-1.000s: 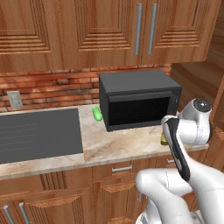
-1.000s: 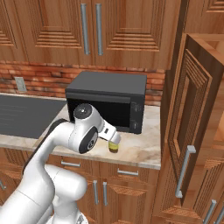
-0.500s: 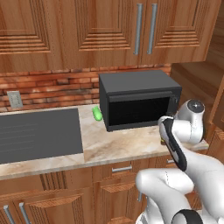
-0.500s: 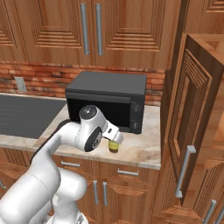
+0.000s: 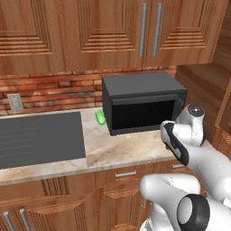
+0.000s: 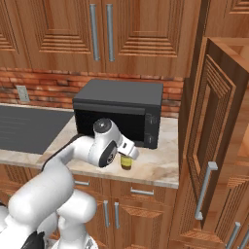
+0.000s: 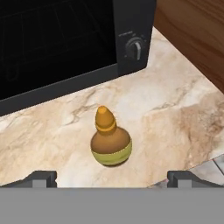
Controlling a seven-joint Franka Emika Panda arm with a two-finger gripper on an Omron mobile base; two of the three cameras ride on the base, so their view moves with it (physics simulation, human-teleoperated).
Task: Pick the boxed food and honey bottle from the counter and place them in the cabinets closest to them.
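Wide-open two-finger claw [image 7: 111, 177] grips nothing, poised above the small amber gourd-shaped honey bottle [image 7: 110, 139]; bottle stands upright, orange-brown cap up, near the beige marbled bench's [image 7: 175, 118] front edge, before the black microwave [image 6: 121, 114]; white arm bends forward and down.

Upright honey bottle [image 7: 110, 140] on counter [image 7: 175, 109]

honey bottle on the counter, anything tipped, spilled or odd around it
Nothing stands out. The honey bottle stands upright on the counter in front of the microwave, with no spill around it. The open hand hovers above it, not touching.
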